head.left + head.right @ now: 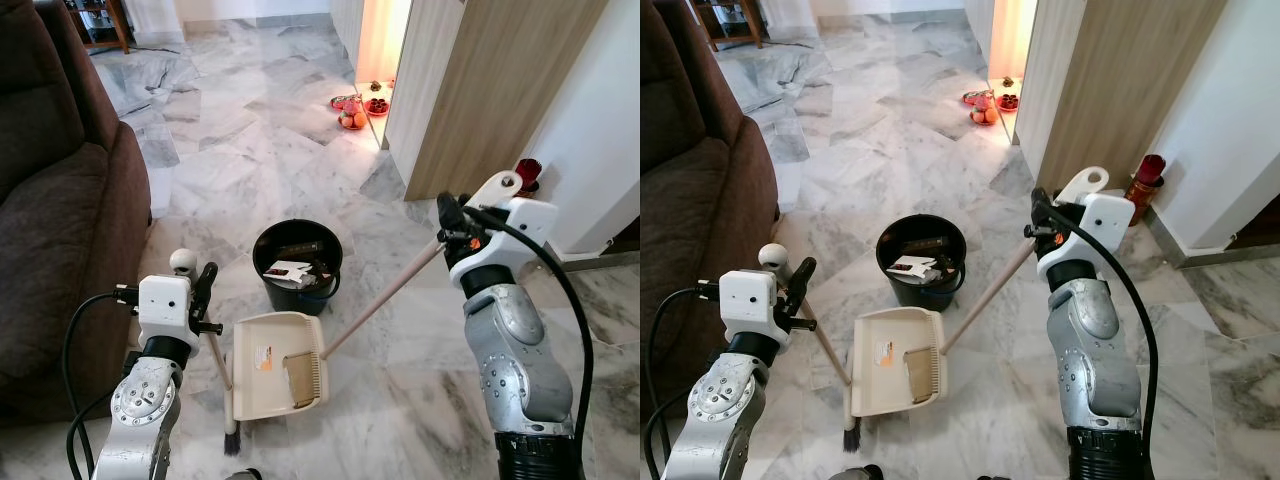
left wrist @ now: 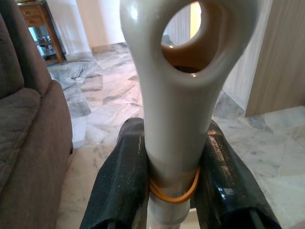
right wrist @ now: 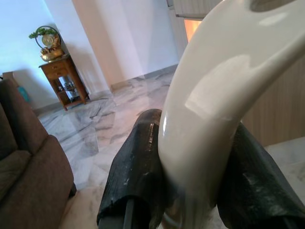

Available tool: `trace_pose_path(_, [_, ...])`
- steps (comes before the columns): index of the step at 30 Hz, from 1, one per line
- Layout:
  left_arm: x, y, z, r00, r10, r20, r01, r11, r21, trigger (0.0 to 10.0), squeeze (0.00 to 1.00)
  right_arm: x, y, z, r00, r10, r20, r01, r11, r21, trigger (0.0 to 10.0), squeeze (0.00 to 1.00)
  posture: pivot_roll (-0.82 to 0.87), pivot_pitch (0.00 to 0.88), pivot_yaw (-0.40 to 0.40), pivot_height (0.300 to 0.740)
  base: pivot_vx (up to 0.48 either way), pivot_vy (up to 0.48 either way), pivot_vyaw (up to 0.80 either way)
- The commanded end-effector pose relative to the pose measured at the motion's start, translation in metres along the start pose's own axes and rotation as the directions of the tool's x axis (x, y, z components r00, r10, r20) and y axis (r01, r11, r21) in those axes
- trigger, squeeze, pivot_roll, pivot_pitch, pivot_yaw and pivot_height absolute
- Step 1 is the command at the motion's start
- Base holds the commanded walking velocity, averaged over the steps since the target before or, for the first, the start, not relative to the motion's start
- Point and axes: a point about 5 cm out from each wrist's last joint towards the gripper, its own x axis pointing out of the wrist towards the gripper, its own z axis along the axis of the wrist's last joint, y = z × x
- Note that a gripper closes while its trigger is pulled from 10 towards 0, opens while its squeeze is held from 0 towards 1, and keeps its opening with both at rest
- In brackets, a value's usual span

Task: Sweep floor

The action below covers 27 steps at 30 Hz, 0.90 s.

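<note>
My left gripper (image 1: 205, 290) is shut on the cream handle of a short broom (image 1: 216, 365), whose dark bristles (image 1: 231, 441) rest on the marble floor. In the left wrist view the black fingers (image 2: 121, 176) clamp the handle's looped end (image 2: 178, 95) above an orange rubber band. My right gripper (image 1: 453, 226) is shut on the top of a long-handled cream dustpan (image 1: 265, 385); its stick (image 1: 385, 297) slants down to the pan, which lies flat on the floor with a brown patch (image 1: 303, 378) inside. A black bucket (image 1: 262, 240) holding scraps stands just beyond the pan.
A brown sofa (image 1: 60, 200) fills the left side, close to my left arm. A wood-panelled partition (image 1: 490, 90) and white wall stand at the right, with a red cup (image 1: 527, 174) at the base. Plates of fruit (image 1: 355, 108) sit on the floor farther back.
</note>
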Motion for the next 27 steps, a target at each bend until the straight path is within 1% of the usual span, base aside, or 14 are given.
trace_pose_path(1, [0.001,0.001,0.004,1.000,0.000,0.030,0.000,1.000,0.013,10.0,0.00,0.002,0.012,0.024,0.995,0.041,0.094,-0.045,0.998,0.041,10.0,0.00,0.18,0.168,-0.009,0.740,0.000,0.000,0.00])
trace_pose_path(2, [0.001,0.001,0.004,1.000,0.000,0.030,0.000,1.000,0.013,10.0,0.00,0.002,0.012,0.024,0.995,0.041,0.094,-0.045,0.998,0.041,10.0,0.00,0.18,0.168,-0.009,0.740,0.000,0.000,0.00])
trace_pose_path(5, [0.001,0.001,0.004,1.000,0.000,0.030,0.000,1.000,0.012,10.0,0.00,0.004,0.014,0.033,0.992,0.049,0.118,-0.056,0.997,0.056,10.0,0.00,0.17,0.163,-0.010,0.740,0.000,0.000,0.00])
trace_pose_path(11, [0.001,0.001,0.003,0.999,0.001,0.032,-0.001,1.000,0.012,10.0,0.00,0.005,0.013,0.041,0.989,0.044,0.142,-0.052,0.997,0.051,10.0,0.00,0.18,0.153,-0.011,0.740,0.000,0.000,0.00])
trace_pose_path(15, [0.001,0.002,0.004,0.999,0.008,0.033,-0.008,1.000,0.015,10.0,0.00,0.007,0.015,0.050,0.982,0.035,0.184,-0.043,0.998,0.039,10.0,0.00,0.17,0.148,-0.012,0.740,0.000,0.000,0.00])
trace_pose_path(19, [0.000,0.003,0.003,0.999,0.017,0.031,-0.017,1.000,0.019,10.0,0.00,0.006,0.015,0.057,0.970,0.010,0.242,-0.008,1.000,-0.010,10.0,0.00,0.18,0.147,-0.014,0.740,0.000,0.000,0.00])
trace_pose_path(23, [-0.001,0.004,0.003,0.999,0.024,0.032,-0.024,1.000,0.018,10.0,0.00,0.006,0.017,0.061,0.963,0.012,0.271,-0.010,1.000,-0.008,10.0,0.00,0.18,0.148,-0.016,0.740,0.000,0.000,0.00])
trace_pose_path(27, [-0.001,0.005,0.003,0.999,0.033,0.036,-0.033,0.999,0.020,10.0,0.00,0.005,0.018,0.068,0.946,-0.012,0.323,0.007,1.000,0.017,10.0,0.00,0.18,0.150,-0.016,0.740,0.000,0.000,0.00])
